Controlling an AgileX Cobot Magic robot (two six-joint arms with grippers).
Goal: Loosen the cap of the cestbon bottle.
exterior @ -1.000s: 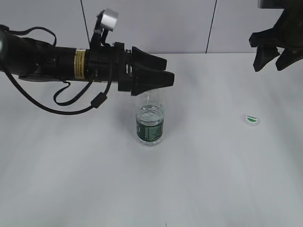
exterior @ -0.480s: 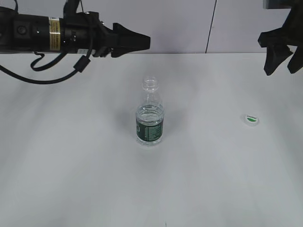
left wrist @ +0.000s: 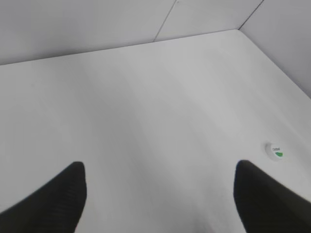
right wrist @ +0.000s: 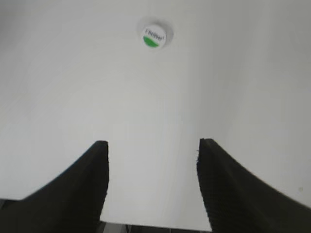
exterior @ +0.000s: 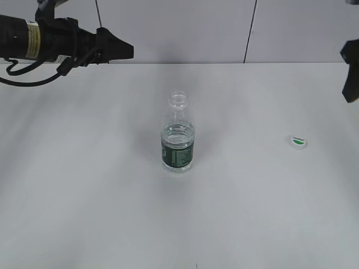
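The cestbon bottle (exterior: 178, 141) stands upright in the middle of the white table, its neck open with no cap on it. The white cap (exterior: 298, 142) with the green logo lies flat on the table to the bottle's right; it also shows in the left wrist view (left wrist: 275, 151) and the right wrist view (right wrist: 155, 35). My left gripper (exterior: 120, 50) is open and empty, up at the far left, well away from the bottle. My right gripper (right wrist: 151, 145) is open and empty; only its edge (exterior: 351, 78) shows at the far right, above and right of the cap.
The white table (exterior: 84, 196) meets a light grey wall at the back, with a dark vertical seam (exterior: 251, 31) in the wall. The left arm's black body and cable (exterior: 33, 45) hang over the table's far-left corner.
My left arm has drawn back from above the bottle's neck to the far upper left. My right gripper has moved right, almost out of the exterior view. Bottle and cap have not moved.
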